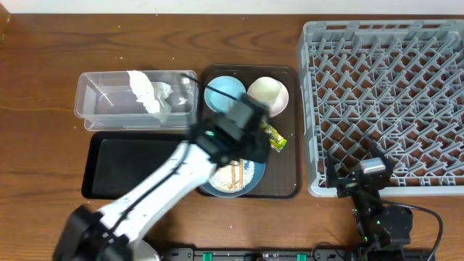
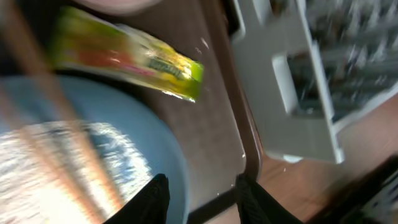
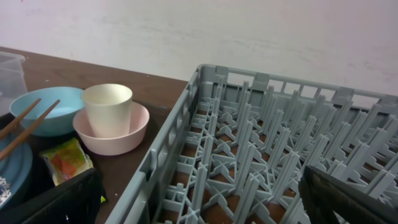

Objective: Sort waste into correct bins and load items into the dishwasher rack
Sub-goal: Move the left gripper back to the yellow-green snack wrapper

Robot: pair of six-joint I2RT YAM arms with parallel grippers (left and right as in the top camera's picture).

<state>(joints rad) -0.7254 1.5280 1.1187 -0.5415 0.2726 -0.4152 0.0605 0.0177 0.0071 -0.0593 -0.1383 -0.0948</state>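
Observation:
A yellow-green wrapper (image 1: 275, 137) (image 2: 124, 53) lies on the brown serving tray beside the large dark blue bowl (image 1: 235, 177) (image 2: 155, 143). That bowl holds rice scraps and the chopsticks (image 1: 235, 174) (image 3: 25, 127). My left gripper (image 1: 250, 141) (image 2: 202, 199) hovers open over the bowl's rim, a little short of the wrapper, with nothing between its fingers. The white cup (image 1: 266, 90) (image 3: 107, 109) stands in the pink bowl (image 3: 112, 134), next to the light blue bowl (image 1: 222, 94) (image 3: 43, 109). A crumpled napkin (image 1: 148, 93) lies in the clear tub (image 1: 98, 101). My right gripper (image 1: 362, 177) (image 3: 202, 199) stands wide open at the dishwasher rack's (image 1: 384, 101) (image 3: 280, 143) near-left corner.
The black tray (image 1: 123, 167) sits in front of the clear tub, left of the brown serving tray (image 1: 290, 174). My left arm crosses over its right end. The rack's grey wall (image 2: 298, 81) rises just right of the serving tray.

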